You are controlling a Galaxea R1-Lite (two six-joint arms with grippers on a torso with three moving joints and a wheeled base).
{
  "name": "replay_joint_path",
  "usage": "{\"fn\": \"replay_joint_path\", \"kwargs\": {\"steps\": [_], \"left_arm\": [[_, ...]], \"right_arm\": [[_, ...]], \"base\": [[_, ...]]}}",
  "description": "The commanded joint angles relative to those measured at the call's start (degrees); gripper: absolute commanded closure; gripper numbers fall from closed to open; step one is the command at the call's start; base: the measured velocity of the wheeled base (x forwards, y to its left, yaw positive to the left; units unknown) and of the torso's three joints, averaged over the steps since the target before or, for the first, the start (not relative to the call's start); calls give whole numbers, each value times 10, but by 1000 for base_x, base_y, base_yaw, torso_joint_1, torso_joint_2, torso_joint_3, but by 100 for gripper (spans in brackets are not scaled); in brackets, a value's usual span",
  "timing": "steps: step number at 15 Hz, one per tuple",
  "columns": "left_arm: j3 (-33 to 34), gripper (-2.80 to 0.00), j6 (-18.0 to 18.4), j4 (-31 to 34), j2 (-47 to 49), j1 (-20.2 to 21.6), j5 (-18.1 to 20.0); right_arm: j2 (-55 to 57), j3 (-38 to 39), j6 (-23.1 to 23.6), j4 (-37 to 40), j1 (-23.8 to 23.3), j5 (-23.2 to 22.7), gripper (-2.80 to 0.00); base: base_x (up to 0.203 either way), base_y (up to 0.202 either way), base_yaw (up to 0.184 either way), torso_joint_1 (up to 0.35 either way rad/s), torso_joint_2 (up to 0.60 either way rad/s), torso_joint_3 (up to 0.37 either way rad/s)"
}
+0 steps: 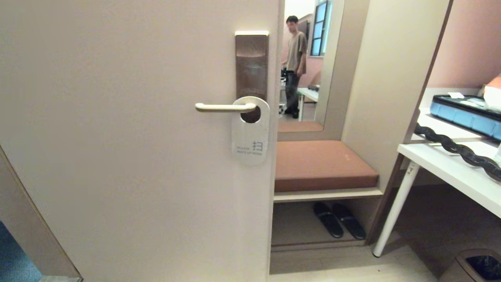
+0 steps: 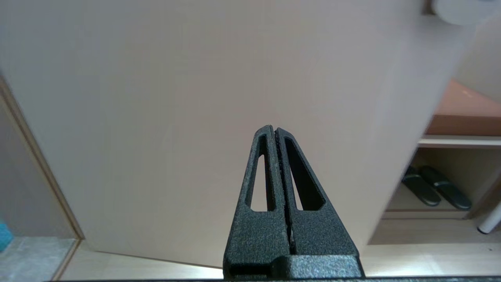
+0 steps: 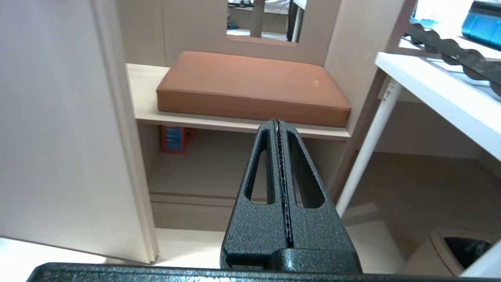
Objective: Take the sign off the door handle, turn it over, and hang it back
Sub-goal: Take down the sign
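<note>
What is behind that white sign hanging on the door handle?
Through the hole of the sign the door handle passes, with the dark foot of the bronze plate behind. Lower down the sign hides whatever is behind it.

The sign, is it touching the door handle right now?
Touching: the head view shows the sign hanging from the door handle, the lever passing through its hole.

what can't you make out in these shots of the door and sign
- Back face of the sign: head view, turned to the door.
- Small print under its large character: head view, too small.
- Most of the sign: left wrist view, cut off by the frame edge.
- Door handle root: head view, covered by the sign.
</note>
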State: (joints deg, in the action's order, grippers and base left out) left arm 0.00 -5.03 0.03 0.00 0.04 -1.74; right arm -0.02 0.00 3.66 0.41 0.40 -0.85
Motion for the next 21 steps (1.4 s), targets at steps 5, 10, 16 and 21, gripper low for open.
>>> {"fn": "replay_joint_path", "kwargs": {"steps": [5,10,16,21], "left_arm": [[0,0,0,-1,1,0,0],[0,0,0,0,1,0,0],[0,0,0,-1,1,0,0],[0,0,0,0,1,0,0]], "right_arm": [[0,0,0,0,0,0,0],[0,0,0,0,0,0,0],[0,0,0,0,0,0,0],[0,0,0,0,0,0,0]], "base": [[0,40,-2,1,2,1],[0,0,0,0,0,0],[0,0,0,0,0,0],[0,0,0,0,0,0]]}}
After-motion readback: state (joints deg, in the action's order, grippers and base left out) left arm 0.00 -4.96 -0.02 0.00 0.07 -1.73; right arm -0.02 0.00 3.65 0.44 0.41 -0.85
